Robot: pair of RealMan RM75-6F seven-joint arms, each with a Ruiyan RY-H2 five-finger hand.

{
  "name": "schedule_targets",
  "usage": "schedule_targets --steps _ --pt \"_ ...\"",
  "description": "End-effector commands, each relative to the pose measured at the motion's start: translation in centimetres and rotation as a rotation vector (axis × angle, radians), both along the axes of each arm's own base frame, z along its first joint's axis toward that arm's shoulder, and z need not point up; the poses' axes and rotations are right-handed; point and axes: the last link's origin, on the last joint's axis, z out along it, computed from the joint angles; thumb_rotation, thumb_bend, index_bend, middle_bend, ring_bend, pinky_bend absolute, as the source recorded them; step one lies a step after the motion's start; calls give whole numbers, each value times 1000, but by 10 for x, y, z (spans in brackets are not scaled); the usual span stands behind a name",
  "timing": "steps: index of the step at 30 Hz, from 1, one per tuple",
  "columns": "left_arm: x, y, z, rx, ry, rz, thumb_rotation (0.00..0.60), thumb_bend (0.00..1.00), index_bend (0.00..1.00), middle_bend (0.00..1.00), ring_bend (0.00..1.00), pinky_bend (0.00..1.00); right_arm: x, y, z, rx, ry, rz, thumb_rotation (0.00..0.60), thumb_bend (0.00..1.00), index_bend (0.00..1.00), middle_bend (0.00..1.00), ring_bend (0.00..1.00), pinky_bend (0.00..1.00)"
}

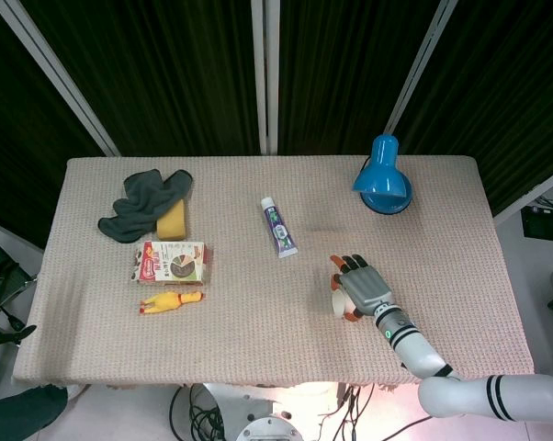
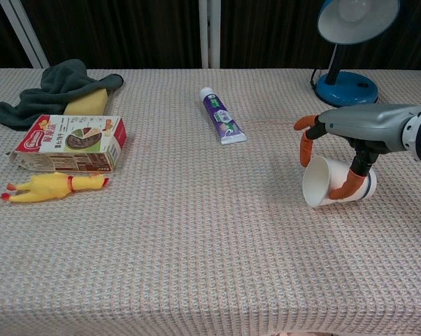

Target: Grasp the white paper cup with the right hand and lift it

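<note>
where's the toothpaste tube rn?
The toothpaste tube lies near the table's middle toward the far edge in the head view, between the snack box on the left and the blue lamp on the right, apart from both.
</note>
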Motion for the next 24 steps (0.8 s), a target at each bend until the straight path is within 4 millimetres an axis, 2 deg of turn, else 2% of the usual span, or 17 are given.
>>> schedule_targets --steps 1,7,11,18,24 --pt "0 0 0 0 -2 1 600 100 0 0 0 51 3 0 2 -20 -25 5 600 145 504 5 0 0" --pt "0 0 0 -2 -4 0 600 100 0 0 0 51 9 1 19 -95 -201 20 600 144 509 5 0 0" --pt "0 1 -1 -6 -1 0 600 101 0 0 0 51 -3 3 20 -138 -439 -36 600 144 509 4 0 0" --pt "-1 2 -2 -8 7 -3 600 101 0 0 0 51 -39 7 -7 -156 -864 -191 600 144 510 11 0 0" --pt "-1 3 -2 -5 12 -10 600 100 0 0 0 52 -54 10 -29 -150 -1062 -252 600 143 510 21 0 0"
